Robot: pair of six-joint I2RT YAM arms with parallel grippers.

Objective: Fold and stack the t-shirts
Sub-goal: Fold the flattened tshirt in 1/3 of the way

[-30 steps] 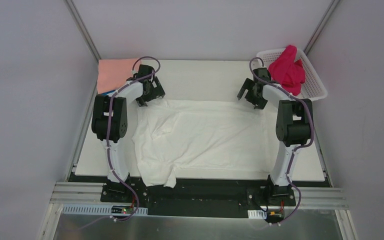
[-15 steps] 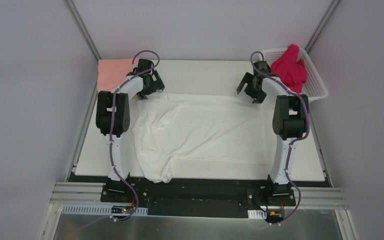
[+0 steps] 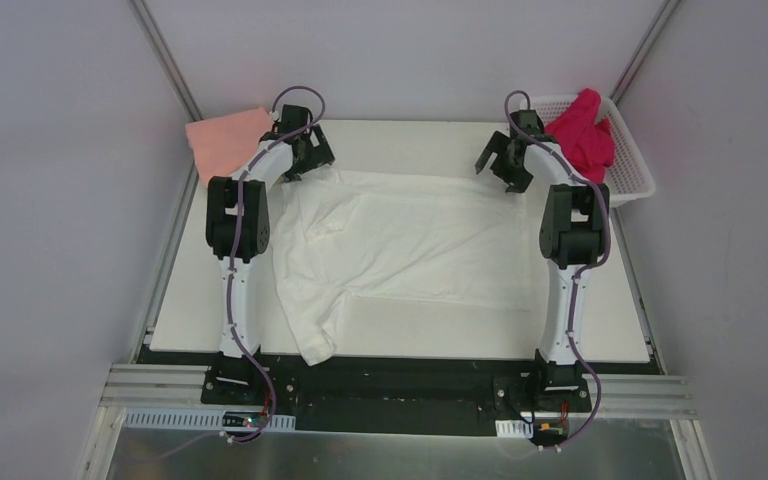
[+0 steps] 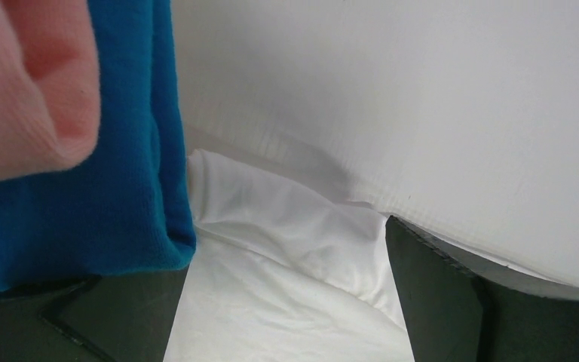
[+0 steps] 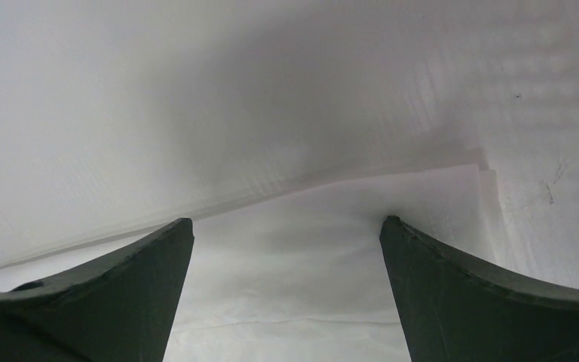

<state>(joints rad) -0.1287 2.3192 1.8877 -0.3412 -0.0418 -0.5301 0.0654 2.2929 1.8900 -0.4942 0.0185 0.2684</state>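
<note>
A white t-shirt (image 3: 410,235) lies spread across the table, with one sleeve hanging over the near edge. My left gripper (image 3: 305,160) is open over its far left corner, and white cloth (image 4: 286,294) shows between the fingers (image 4: 437,294). A salmon-pink tee (image 3: 225,140) lies on a bright blue tee (image 4: 83,211) right beside that gripper. My right gripper (image 3: 500,165) is open over the shirt's far right corner. The white fabric (image 5: 286,302) lies flat under its spread fingers (image 5: 482,294). A magenta tee (image 3: 585,135) sits heaped in the basket.
The white lattice basket (image 3: 632,175) stands at the back right corner, just behind the right arm. Grey walls close in the back and both sides. The white table (image 3: 410,140) shows a bare strip behind the shirt.
Both arms have reached farther toward the back of the table. The white shirt has slid back with them, its near part drawn up. The pink tee has been nudged back and left.
</note>
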